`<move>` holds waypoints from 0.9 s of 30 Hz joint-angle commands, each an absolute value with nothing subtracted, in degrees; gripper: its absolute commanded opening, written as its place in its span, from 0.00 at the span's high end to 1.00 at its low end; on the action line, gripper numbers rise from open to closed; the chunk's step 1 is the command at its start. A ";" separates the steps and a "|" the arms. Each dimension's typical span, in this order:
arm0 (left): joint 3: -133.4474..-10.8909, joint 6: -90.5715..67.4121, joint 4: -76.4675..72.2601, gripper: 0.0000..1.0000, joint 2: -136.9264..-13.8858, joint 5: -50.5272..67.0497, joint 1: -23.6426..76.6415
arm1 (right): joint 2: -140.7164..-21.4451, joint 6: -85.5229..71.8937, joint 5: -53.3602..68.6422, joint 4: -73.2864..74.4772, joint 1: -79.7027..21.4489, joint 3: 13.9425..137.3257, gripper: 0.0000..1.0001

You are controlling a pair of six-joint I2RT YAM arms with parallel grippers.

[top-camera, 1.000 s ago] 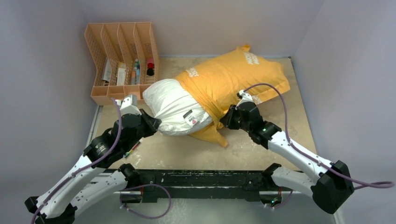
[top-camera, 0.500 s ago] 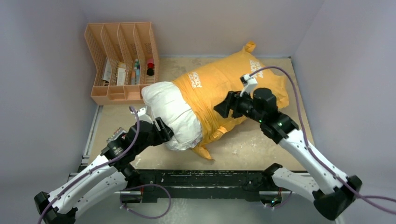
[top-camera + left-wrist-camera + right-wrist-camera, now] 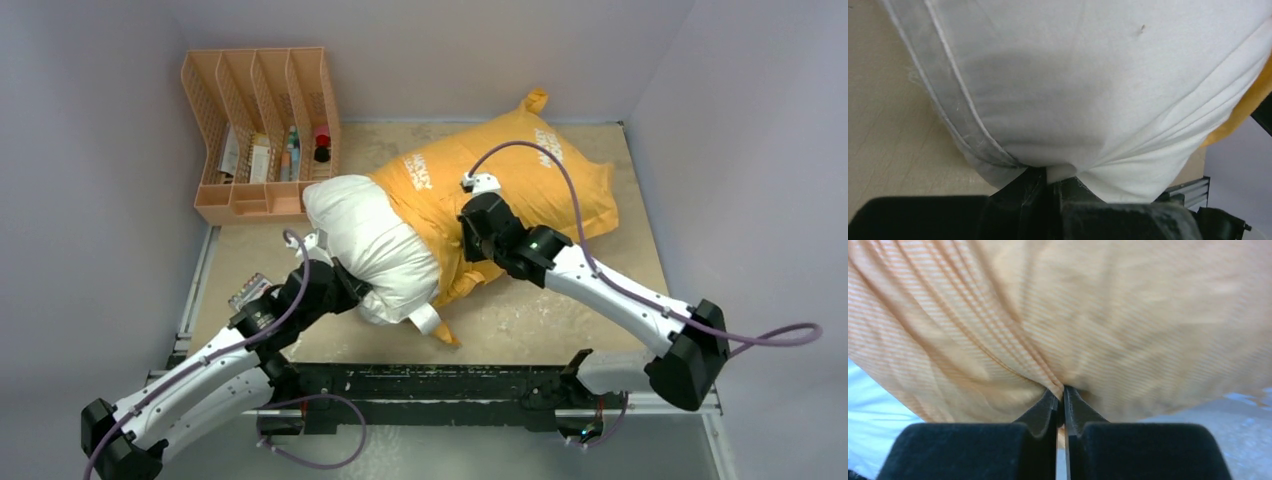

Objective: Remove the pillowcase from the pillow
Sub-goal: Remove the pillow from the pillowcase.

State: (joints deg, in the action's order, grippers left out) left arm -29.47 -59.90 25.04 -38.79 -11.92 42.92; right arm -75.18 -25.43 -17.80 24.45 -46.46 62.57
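Note:
The orange-yellow pillowcase [image 3: 510,175] with white lettering covers the far right part of the white pillow [image 3: 370,240], whose near left end sticks out bare. My left gripper [image 3: 352,298] is shut on a pinch of the pillow's white fabric [image 3: 1060,172] at its near end. My right gripper [image 3: 468,245] is shut on a fold of the pillowcase [image 3: 1060,385] near its open edge, and the striped orange cloth fans out from the jaws. A corner of the pillowcase [image 3: 445,333] hangs below the pillow's near end.
An orange file rack [image 3: 262,130] with small bottles and cards stands at the back left. A small flat packet [image 3: 250,292] lies on the beige table beside my left arm. Grey walls close in the left, back and right sides.
My right gripper has moved slightly up and farther back, onto the pillowcase fold. The pillow and case have shifted slightly; my left gripper has just closed again on the pillow end.

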 commanded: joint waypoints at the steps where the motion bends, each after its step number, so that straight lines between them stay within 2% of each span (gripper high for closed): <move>1: -30.51 -66.05 39.13 1.00 -36.09 -27.71 42.53 | -66.72 -24.30 -34.47 28.58 -38.65 61.39 0.96; 5: -29.78 -73.04 44.89 1.00 -31.42 -34.00 42.94 | -61.57 -23.51 -28.32 27.41 -27.36 57.28 1.00; 10: -29.85 -72.80 44.37 1.00 -33.23 -32.81 42.93 | -61.23 -21.57 -11.20 25.71 -26.45 57.32 0.98; 11: -30.29 -71.92 43.86 1.00 -33.42 -32.56 42.94 | -60.11 -21.69 -8.78 24.91 -26.53 57.09 0.94; 13: -30.81 -69.65 41.99 1.00 -32.85 -31.50 42.98 | -56.03 -22.72 -6.66 21.99 -26.54 55.72 0.69; 15: -31.07 -67.36 39.43 1.00 -31.93 -29.85 42.92 | -51.51 -22.49 -2.91 17.56 -26.54 54.55 0.53; 16: -31.43 -66.54 38.77 0.87 -31.59 -29.42 42.90 | -50.03 -22.28 -1.21 16.02 -26.54 54.87 0.47; 17: -31.69 -65.97 38.42 0.70 -31.37 -29.10 42.96 | -49.53 -22.08 -0.26 15.16 -26.54 55.85 0.42; 18: -32.20 -65.64 38.56 0.58 -31.17 -29.24 42.91 | -50.19 -21.71 1.34 15.20 -26.54 58.48 0.37; 19: -32.91 -65.53 39.27 0.48 -31.09 -29.78 42.96 | -51.99 -20.98 3.14 16.43 -26.54 61.23 0.36; 21: -34.73 -65.00 40.95 0.35 -31.15 -30.95 42.97 | -57.17 -19.59 6.81 19.69 -26.61 66.62 0.35; 23: -37.08 -64.65 42.89 0.30 -31.24 -32.01 42.95 | -62.70 -19.00 9.17 21.67 -26.83 70.85 0.34; 27: -42.91 -63.27 46.62 0.28 -31.55 -34.09 42.92 | -74.27 -16.87 9.97 23.34 -28.48 78.27 0.30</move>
